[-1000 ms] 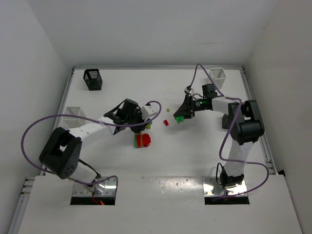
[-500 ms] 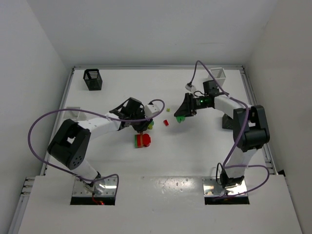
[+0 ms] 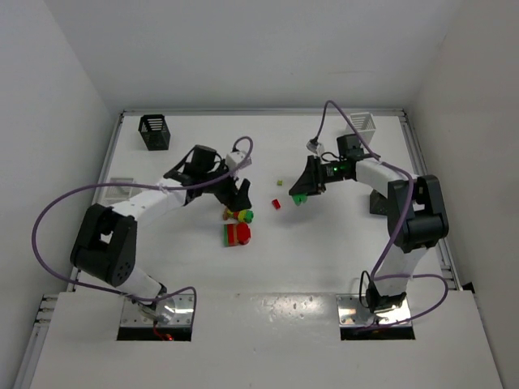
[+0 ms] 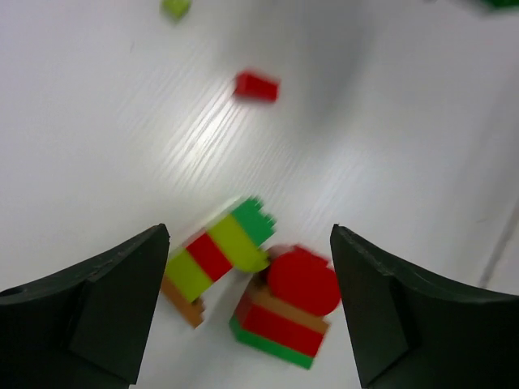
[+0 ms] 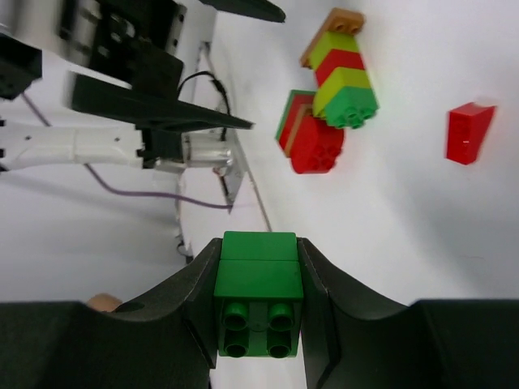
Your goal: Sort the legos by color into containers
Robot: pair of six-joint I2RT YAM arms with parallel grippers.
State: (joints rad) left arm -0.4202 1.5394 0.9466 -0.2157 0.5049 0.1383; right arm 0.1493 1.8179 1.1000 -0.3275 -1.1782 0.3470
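On the table (image 3: pixel 324 267), a tall stack (image 3: pixel 238 215) lies just behind a short stack (image 3: pixel 237 234), a small brick (image 3: pixel 276 203) lies to their right with a tiny piece (image 3: pixel 279 183) behind it and a held brick (image 5: pixel 258 292) in the right gripper (image 3: pixel 302 193) beside it, and a basket (image 3: pixel 154 132) stands in the far left corner, a second basket (image 3: pixel 362 126) in the far right corner, a third basket (image 3: pixel 122 188) at the left edge and a fourth basket (image 3: pixel 377 205) near the right edge.

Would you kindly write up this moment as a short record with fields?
left gripper: open, above striped stack and red-topped stack, holds nothing
right gripper: shut on green brick
stacks: side by side on table
loose: red brick, yellow-green bit
baskets: black basket far left, white basket far right
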